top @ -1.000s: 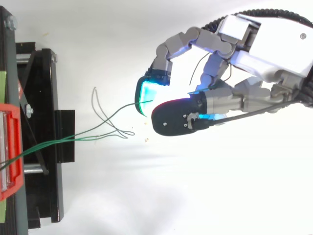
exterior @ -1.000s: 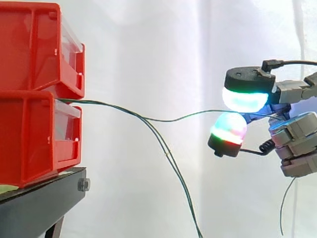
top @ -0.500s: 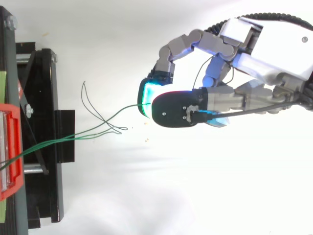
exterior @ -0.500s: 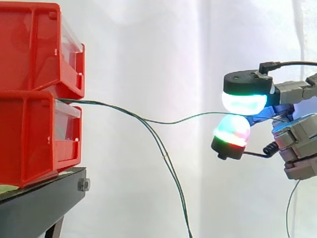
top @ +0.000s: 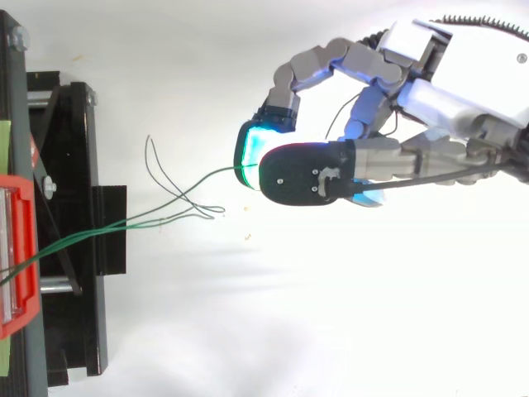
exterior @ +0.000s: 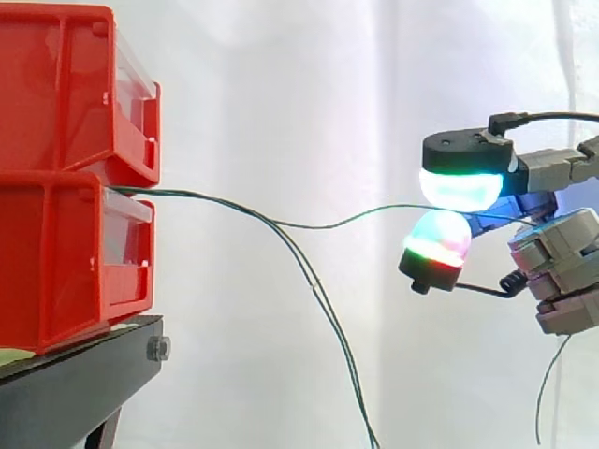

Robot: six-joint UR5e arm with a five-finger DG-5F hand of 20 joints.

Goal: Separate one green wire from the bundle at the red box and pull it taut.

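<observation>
Little has shifted in the past half second: the hand [top: 463,91] has drifted slightly toward the top view's upper edge, and the green wire [exterior: 356,217] it holds sags about as it did. Two glowing pads [exterior: 459,187] are pressed together on that single strand, one above and one below it in the side view. From there the wire runs left to the red box [exterior: 65,262] on the black stand [exterior: 84,374], emerging at the seam between its two stacked tiers. The rest of the bundle [exterior: 328,318] leaves the same seam and droops away downward, well clear of the fingers. Thin, light and limp, the strand looks liable to slide through smooth pads, so a firm pinch well out from the box, as here, seems the right hold. A short tail dangles below the hand, and the strand is not yet taut.
</observation>
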